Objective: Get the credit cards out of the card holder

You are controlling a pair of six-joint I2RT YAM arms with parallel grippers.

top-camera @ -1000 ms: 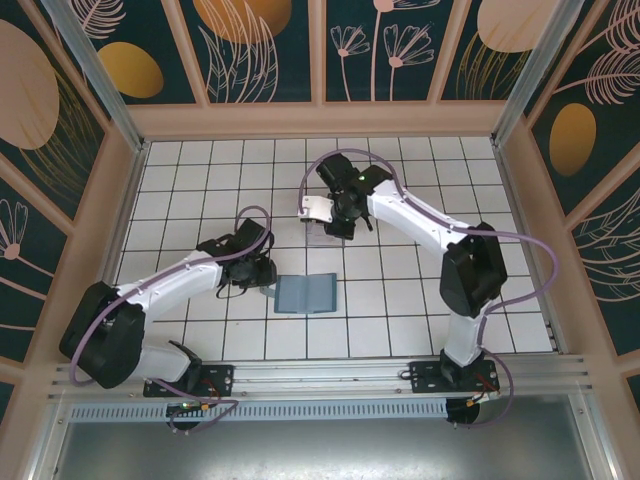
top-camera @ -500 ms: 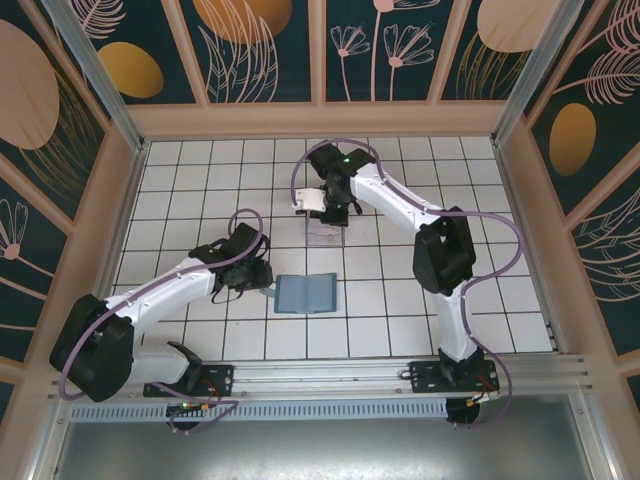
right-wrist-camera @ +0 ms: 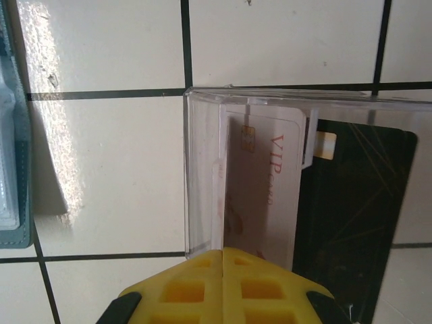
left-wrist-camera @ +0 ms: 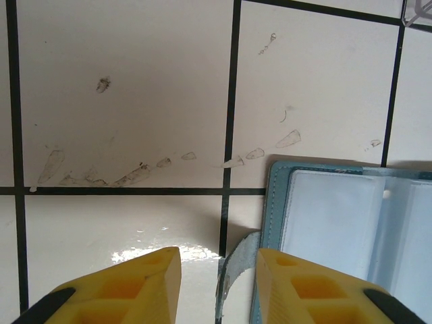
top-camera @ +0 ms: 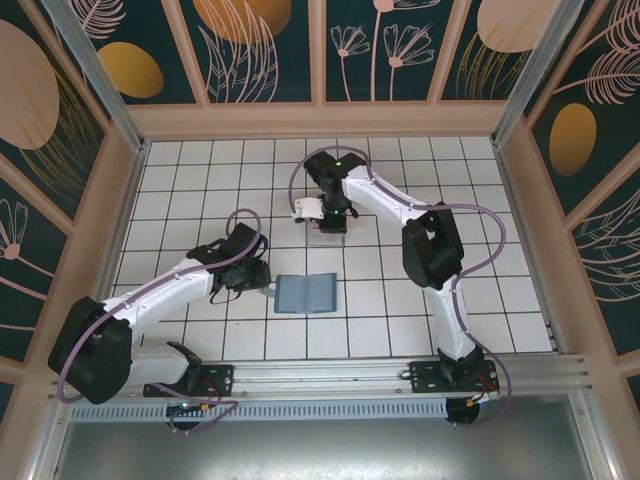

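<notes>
The slate-blue card holder point(top-camera: 305, 293) lies open and flat on the tiles, and its clear sleeves point(left-wrist-camera: 331, 216) look bare. My left gripper point(top-camera: 262, 283) sits low at its left edge. Its yellow fingers stand apart in the left wrist view, with the holder's grey side tab point(left-wrist-camera: 235, 266) loose between them. My right gripper point(right-wrist-camera: 223, 253) is shut on a whitish credit card, hovering over a clear plastic box point(right-wrist-camera: 202, 169). A black credit card point(right-wrist-camera: 354, 216) lies flat there, seen through the box's walls.
The clear box point(top-camera: 328, 237) sits one tile behind the card holder, under my right gripper point(top-camera: 330, 215). A wooden frame point(top-camera: 320, 120) walls in the white tiled floor on three sides. The card holder's edge point(right-wrist-camera: 10, 135) shows at the left in the right wrist view.
The right arm has swung its elbow left and back, bringing its wrist over the clear box. The left arm and the card holder have barely moved.
</notes>
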